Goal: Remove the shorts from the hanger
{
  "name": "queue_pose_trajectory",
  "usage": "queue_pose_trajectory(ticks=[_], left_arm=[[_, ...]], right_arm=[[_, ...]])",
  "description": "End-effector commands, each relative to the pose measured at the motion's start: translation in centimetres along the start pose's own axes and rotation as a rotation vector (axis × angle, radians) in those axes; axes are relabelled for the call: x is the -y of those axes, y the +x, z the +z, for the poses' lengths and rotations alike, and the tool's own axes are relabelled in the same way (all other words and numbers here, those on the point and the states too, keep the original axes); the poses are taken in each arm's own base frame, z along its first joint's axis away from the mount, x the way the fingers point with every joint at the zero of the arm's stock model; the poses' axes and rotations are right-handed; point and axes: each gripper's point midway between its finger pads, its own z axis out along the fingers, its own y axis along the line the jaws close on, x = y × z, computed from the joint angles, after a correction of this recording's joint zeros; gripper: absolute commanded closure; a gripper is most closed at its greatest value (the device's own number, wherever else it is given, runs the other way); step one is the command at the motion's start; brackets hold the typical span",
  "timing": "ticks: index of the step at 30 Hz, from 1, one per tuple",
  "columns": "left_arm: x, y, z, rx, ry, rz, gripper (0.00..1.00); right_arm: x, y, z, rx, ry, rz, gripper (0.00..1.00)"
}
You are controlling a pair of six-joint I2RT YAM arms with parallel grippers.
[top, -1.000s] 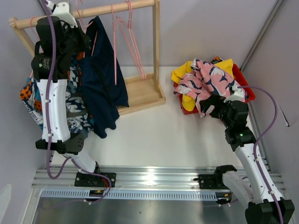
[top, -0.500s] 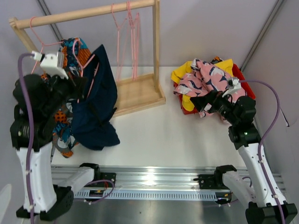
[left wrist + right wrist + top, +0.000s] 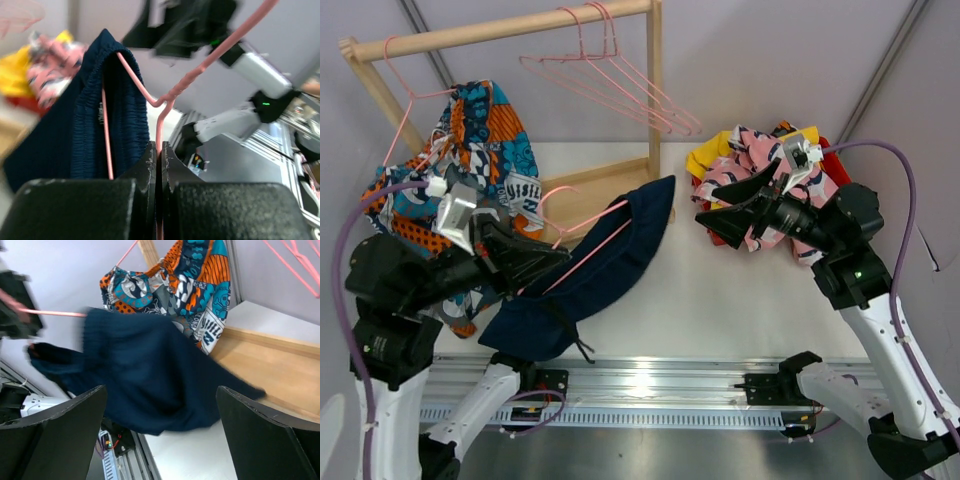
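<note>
Fingers (image 3: 147, 167) of the left gripper (image 3: 159, 152) are pressed fully together on the thin pink wire of the hanger (image 3: 167, 97), just below its twisted neck. The navy shorts (image 3: 95, 125) hang from that hanger, their gathered elastic waistband bunched over one shoulder of the wire. From above, the shorts stretch as a dark band from a crumpled end low on the left, by the near track (image 3: 650, 385), up to the right. In this view the far end reaches the corner of the rack (image 3: 500, 30) base. A drawstring dangles from the low end. The hanger's hook is free of the rack's rail. Behind, patterned shorts (image 3: 485, 130) in blue, orange and white hang at the rail's left end, and spare hangers (image 3: 610, 75) sit near its right post. The right gripper (image 3: 708, 220) is spread wide and holds nothing. It faces the navy shorts across a strip of bare white table (image 3: 720, 300). Behind it lies a pile (image 3: 745, 165) of pink and yellow shorts, close to the right wall (image 3: 920, 100).
</note>
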Motion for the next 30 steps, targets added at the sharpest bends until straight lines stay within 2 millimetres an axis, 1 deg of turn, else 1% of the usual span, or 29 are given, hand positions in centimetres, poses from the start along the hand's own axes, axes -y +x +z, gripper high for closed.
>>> queue_pose_trajectory(ticks=[1,3,4,9,11,13,15,16,17,18,19,20,21,23,24,25,26,27,28,29,30], left_arm=[[7.3,-4.9,-2.0,0.129,0.222,0.179,1.00],[7.4,-5.2,-2.0,0.137,0.218,0.178,1.00],[7.0,-5.4,-1.8,0.138,0.204,0.161,1.00],[7.6,-5.7,-1.8,0.138,0.238,0.160,1.00],[7.2,-5.5,-1.5,0.131,0.231,0.148,1.00],[6.3,-5.0,-1.0,0.119,0.220,0.126,1.00],[5.9,-4.9,-0.9,0.125,0.213,0.122,1.00],[5.2,-4.3,-0.4,0.114,0.208,0.104,1.00],[5.0,-4.3,-0.3,0.120,0.205,0.108,1.00],[4.5,-4.0,-0.1,0.114,0.199,0.097,1.00],[4.1,-3.7,0.1,0.109,0.193,0.090,1.00],[3.9,-3.5,0.2,0.105,0.188,0.084,1.00],[3.4,-3.4,0.4,0.108,0.173,0.084,1.00],[2.7,-2.9,0.6,0.094,0.150,0.067,1.00],[2.0,-2.7,0.8,0.088,0.128,0.078,1.00],[0.8,-2.0,0.9,0.068,0.072,0.049,1.00],[0.2,-1.9,0.9,0.060,0.040,0.081,1.00],[-0.6,-1.5,1.0,0.047,0.005,0.078,1.00],[-2.0,-0.7,0.9,0.023,-0.066,0.049,1.00],[-2.6,-0.4,0.8,0.011,-0.094,0.071,1.00],[-3.1,-0.1,0.7,-0.001,-0.117,0.067,1.00]], right_arm=[[0.2,-0.3,0.1,0.013,0.028,0.000,0.00],[0.2,-0.4,0.1,0.019,0.034,-0.003,0.00],[0.0,-0.6,0.0,0.028,0.038,-0.006,0.01],[0.3,-0.8,0.0,0.061,0.050,-0.008,0.01],[0.1,-0.8,0.2,0.073,0.035,0.015,0.00],[0.1,-1.0,0.6,0.095,0.016,0.027,0.01],[-0.3,-1.1,1.0,0.108,-0.008,0.022,0.01],[-0.2,-1.0,1.1,0.108,-0.012,0.024,0.10],[-0.6,-0.8,1.2,0.104,-0.032,0.025,0.28],[-0.7,-1.0,1.2,0.114,-0.042,0.015,0.54],[-0.6,-1.0,1.3,0.117,-0.038,0.017,0.98],[-0.4,-0.8,1.3,0.117,-0.030,0.021,1.00],[-0.5,-1.2,1.1,0.139,-0.030,0.007,1.00],[-0.1,-1.2,1.0,0.153,-0.006,0.002,1.00],[0.4,-1.5,0.8,0.168,0.033,-0.011,1.00],[0.8,-1.8,0.6,0.181,0.063,-0.019,1.00],[1.1,-2.4,0.4,0.201,0.097,-0.033,1.00],[2.3,-3.1,-0.2,0.229,0.172,-0.051,1.00],[3.0,-3.6,-0.6,0.248,0.214,-0.060,1.00],[3.6,-4.2,-1.2,0.265,0.260,-0.060,1.00],[5.2,-5.3,-2.2,0.309,0.337,-0.065,1.00]])
